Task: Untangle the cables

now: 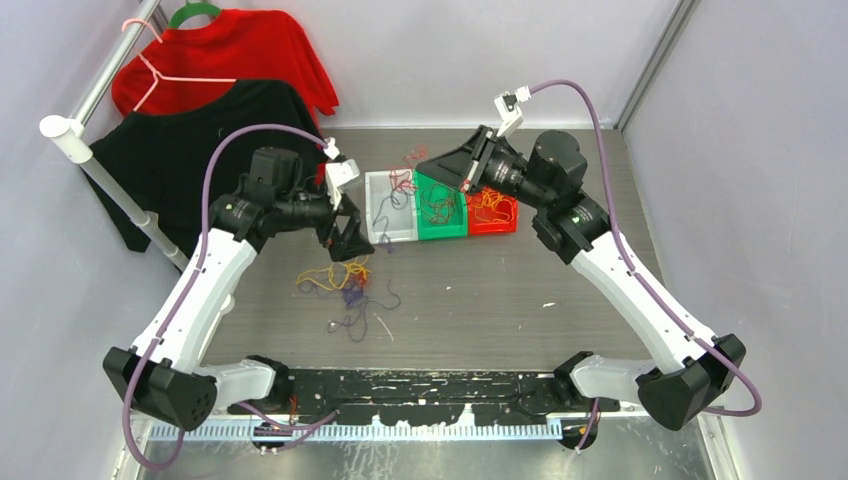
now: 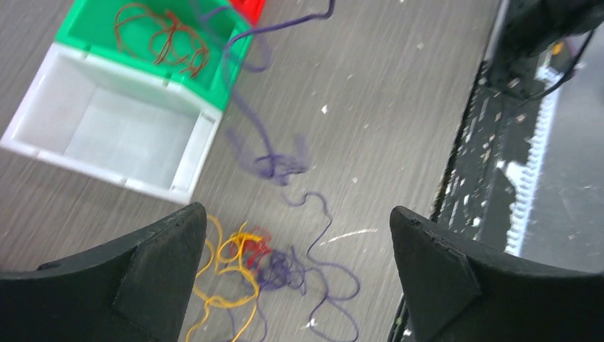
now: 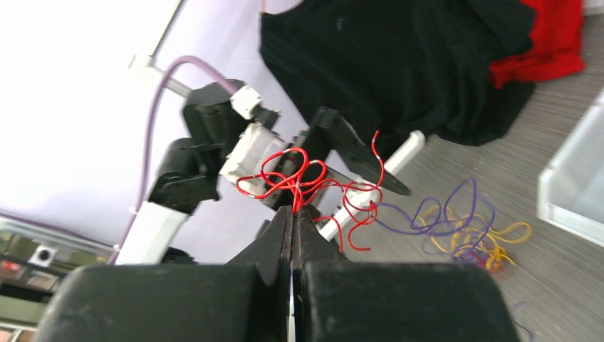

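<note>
The surface (image 1: 520, 290) is carrying a row of bins, and the green bin (image 1: 443, 232) in the middle is serving as the marker. The right tool (image 3: 292, 214) is hanging above the green bin's far left corner, its jaws pressed together on a clump of red cable (image 3: 285, 178). The left tool (image 1: 350, 240) is hovering to the green bin's near left, beyond the white bin (image 1: 395, 240), with its jaws spread wide and nothing between them. The loose heap of cables (image 1: 345, 285), orange, purple and a little red, is lying on the surface to the near left of the green bin, directly below the left tool. A purple strand (image 2: 246, 121) is hanging from the red clump over the white bin, its lower end free of the heap, so its long axis is running from the right tool down to that loose end. The left arm is sitting nearer the loose end, so pinning that strand low down looks like its job.
</note>
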Robot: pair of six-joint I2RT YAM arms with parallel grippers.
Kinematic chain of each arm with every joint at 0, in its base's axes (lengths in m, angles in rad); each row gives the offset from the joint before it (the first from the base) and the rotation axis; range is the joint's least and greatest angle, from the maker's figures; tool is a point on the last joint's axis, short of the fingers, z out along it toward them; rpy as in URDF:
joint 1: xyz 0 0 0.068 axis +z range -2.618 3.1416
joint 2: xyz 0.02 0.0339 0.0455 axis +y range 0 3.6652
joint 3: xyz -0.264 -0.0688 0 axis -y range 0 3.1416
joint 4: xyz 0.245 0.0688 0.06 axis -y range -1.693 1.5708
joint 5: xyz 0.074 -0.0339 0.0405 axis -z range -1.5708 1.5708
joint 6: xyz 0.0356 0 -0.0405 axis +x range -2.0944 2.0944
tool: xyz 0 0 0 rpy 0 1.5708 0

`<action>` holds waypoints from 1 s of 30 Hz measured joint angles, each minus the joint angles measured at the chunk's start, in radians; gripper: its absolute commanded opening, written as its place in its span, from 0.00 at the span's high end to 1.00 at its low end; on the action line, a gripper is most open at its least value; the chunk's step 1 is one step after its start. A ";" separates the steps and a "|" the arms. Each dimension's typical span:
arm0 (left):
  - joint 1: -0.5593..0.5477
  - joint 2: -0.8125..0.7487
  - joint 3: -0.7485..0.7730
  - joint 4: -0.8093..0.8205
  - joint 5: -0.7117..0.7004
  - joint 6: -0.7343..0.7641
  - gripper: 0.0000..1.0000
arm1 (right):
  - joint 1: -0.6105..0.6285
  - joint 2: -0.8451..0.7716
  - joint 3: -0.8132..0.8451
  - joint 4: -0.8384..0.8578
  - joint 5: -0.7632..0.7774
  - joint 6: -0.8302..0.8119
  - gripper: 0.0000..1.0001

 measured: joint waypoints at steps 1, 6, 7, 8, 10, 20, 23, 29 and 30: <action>0.000 0.011 0.003 0.017 0.027 -0.021 0.02 | 0.000 0.000 0.002 0.023 -0.012 0.018 0.99; 0.000 0.022 0.008 0.136 0.114 -0.134 0.19 | 0.000 0.002 0.006 0.122 -0.052 0.094 0.99; 0.000 0.022 0.010 0.162 0.121 -0.154 0.22 | 0.000 0.004 0.006 0.140 -0.058 0.108 0.99; 0.000 0.023 0.010 0.188 0.123 -0.167 0.23 | 0.000 0.006 0.006 0.159 -0.064 0.120 0.99; 0.000 0.025 0.014 0.235 0.122 -0.194 0.26 | 0.000 0.009 0.008 0.185 -0.076 0.142 0.99; -0.006 0.050 0.027 0.328 0.169 -0.273 0.37 | 0.000 0.015 0.010 0.252 -0.116 0.196 0.99; -0.017 0.068 0.034 0.319 0.233 -0.294 0.38 | 0.000 0.021 0.012 0.277 -0.125 0.214 0.99; -0.032 0.072 0.038 0.266 0.311 -0.290 0.42 | 0.000 0.032 0.015 0.323 -0.139 0.253 0.99; -0.033 0.072 0.038 0.265 0.312 -0.291 0.43 | 0.000 0.035 0.018 0.332 -0.141 0.261 0.99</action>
